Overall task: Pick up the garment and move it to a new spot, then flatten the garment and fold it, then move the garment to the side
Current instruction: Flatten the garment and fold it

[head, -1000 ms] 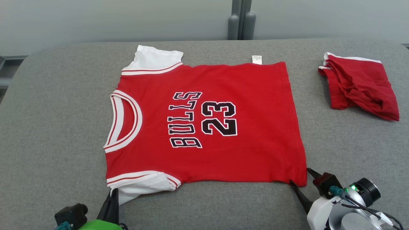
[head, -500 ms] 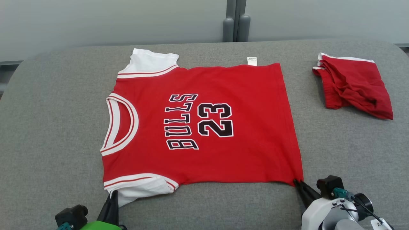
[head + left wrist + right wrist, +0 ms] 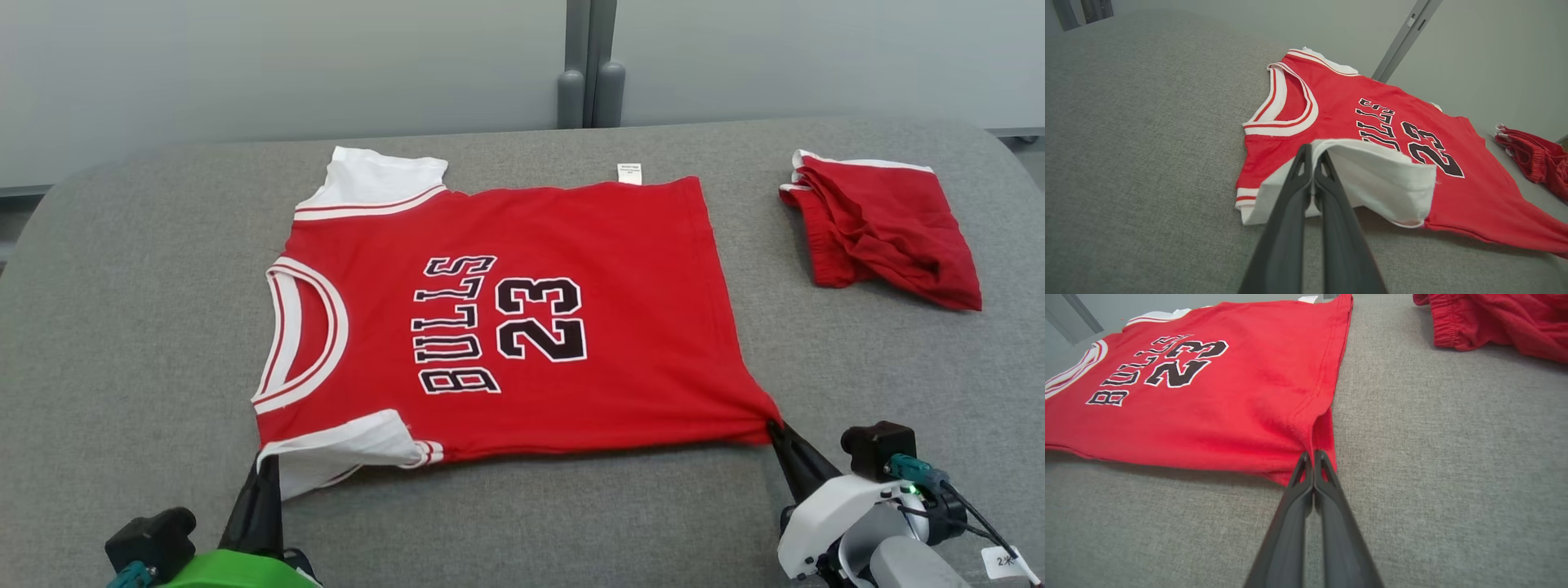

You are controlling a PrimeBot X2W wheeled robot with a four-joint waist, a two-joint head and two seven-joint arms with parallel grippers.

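On the grey padded table [image 3: 122,286], the red shirt [image 3: 612,269] lies spread face up near the middle, with its neck hole toward the robot's left and its hem toward the robot's right. It sits almost flat, with only slight puckering along the near edge. Well apart from it, at the far right of the table, rests a red cloth bundle [image 3: 882,237].

Progress, as judged from this layout:
- **Placing and flattening:** both appear complete.
- **Folding:** appears to be only starting. No part of the body is doubled over yet.
- **Left to do:** the full fold, and then the move to the side.

Left gripper [image 3: 1313,152]: the jaws are clenched tight on the near white sleeve [image 3: 1384,179]. The sleeve's edge is raised off the table and curls over toward the lettering.

Right gripper [image 3: 1313,455]: the jaws are pressed together, pinching the near hem corner [image 3: 1323,433]. The cloth there is drawn into a small peak with creases running back from it.

Both grips are on the shirt's near edge, one at each end. That suits carrying this edge across to the far edge.
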